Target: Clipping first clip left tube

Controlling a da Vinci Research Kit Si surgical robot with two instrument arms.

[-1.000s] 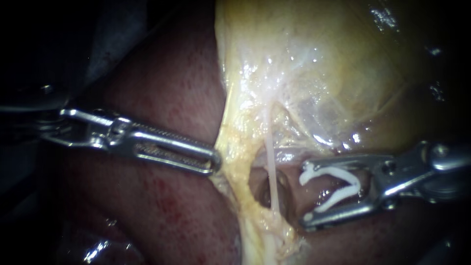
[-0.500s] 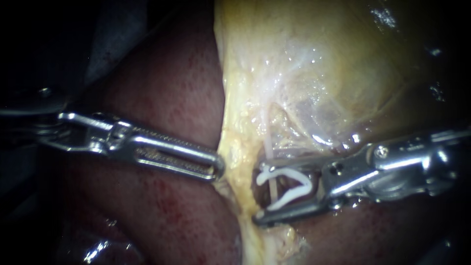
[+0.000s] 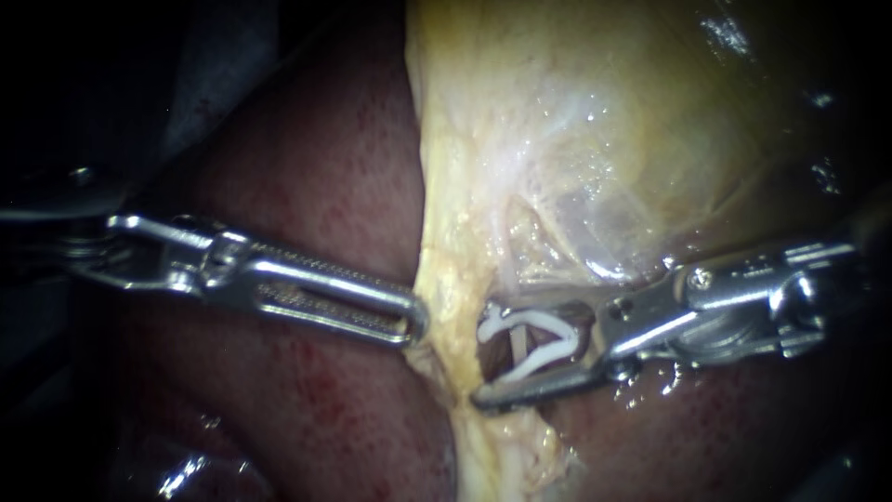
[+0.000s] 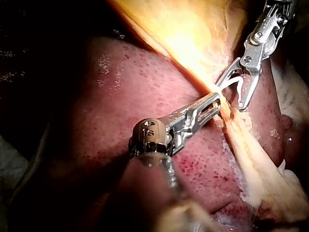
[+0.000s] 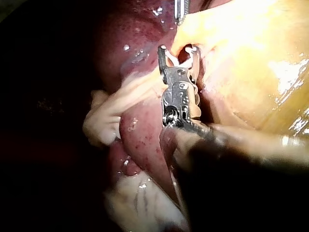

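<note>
A thin pale tube [image 3: 517, 351] runs down from the yellowish gallbladder [image 3: 604, 121] through a small window in the tissue. My right instrument [image 3: 485, 355] comes in from the right, and its jaws hold a white clip [image 3: 548, 344] whose two legs straddle this tube. The clip still gapes. My left instrument [image 3: 413, 321] comes in from the left, its jaws shut on the yellow tissue edge [image 3: 437, 307] beside the tube. In the left wrist view the left instrument [image 4: 215, 102] pulls that fold, with the clip [image 4: 232, 83] just ahead. In the right wrist view the clip [image 5: 186, 48] sits at the tip.
Dark red liver [image 3: 316, 186] lies under and around both instruments. The yellow fatty strand [image 3: 506, 446] continues down from the window. Wet glints show on the liver below the right instrument's jaws [image 3: 650, 381].
My right instrument has moved left, bringing the clip from beside the tube to astride it. Its jaws and the clip have narrowed. The left instrument has hardly moved.
</note>
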